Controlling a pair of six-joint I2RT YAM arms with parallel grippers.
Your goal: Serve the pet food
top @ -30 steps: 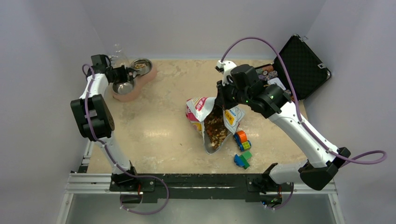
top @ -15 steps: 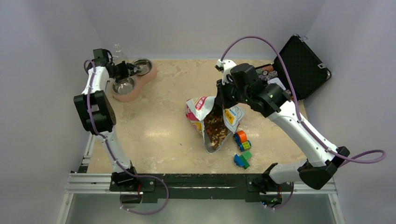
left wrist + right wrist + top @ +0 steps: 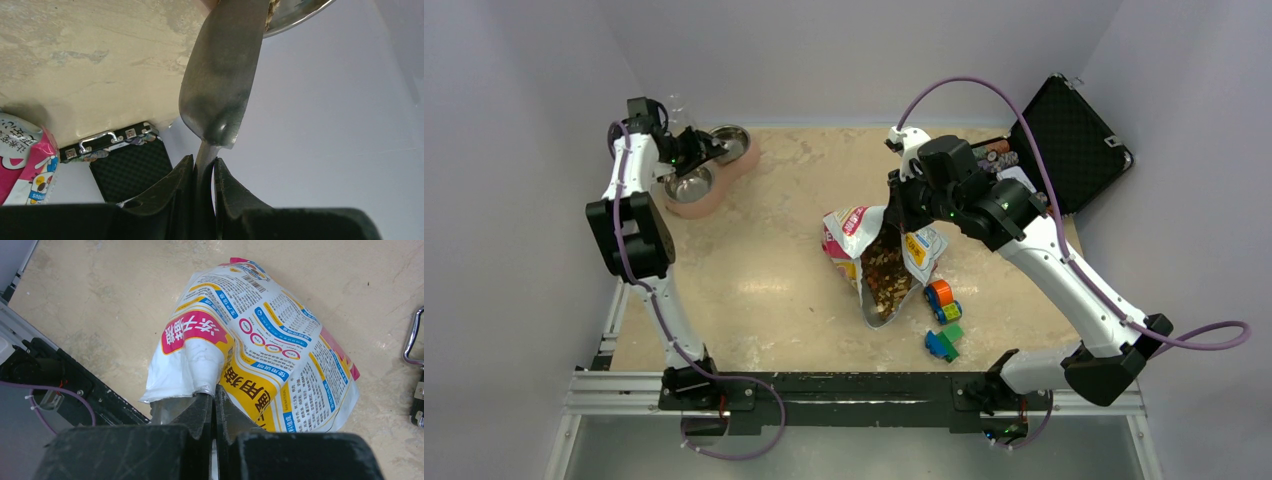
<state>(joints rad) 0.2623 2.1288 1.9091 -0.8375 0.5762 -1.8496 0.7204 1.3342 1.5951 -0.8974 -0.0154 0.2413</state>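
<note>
Brown kibble (image 3: 885, 276) mostly lies in the open bag (image 3: 849, 226), pinched by the right end effector (image 3: 215, 396); the left end effector (image 3: 203, 164) clamps a spoon (image 3: 222, 85) at the bowl (image 3: 744, 136) (some already served, apparently).

A broad bare stretch of tabletop (image 3: 764, 270) lies open between the pink bowl stand (image 3: 729, 182) at the far left and the opened bag (image 3: 849, 230) in the middle, and so does the far strip behind the bag. Access to the bowls is partly blocked by the left pincer (image 3: 204, 167), closed on a metal scoop (image 3: 222, 85) at the far bowl, with walls close by. The right side is crowded: the right pincer (image 3: 215, 395) grips the bag's edge, toy blocks (image 3: 939, 295) lie just beside the bag, and an open black case (image 3: 1069, 140) fills the far right corner.
</note>
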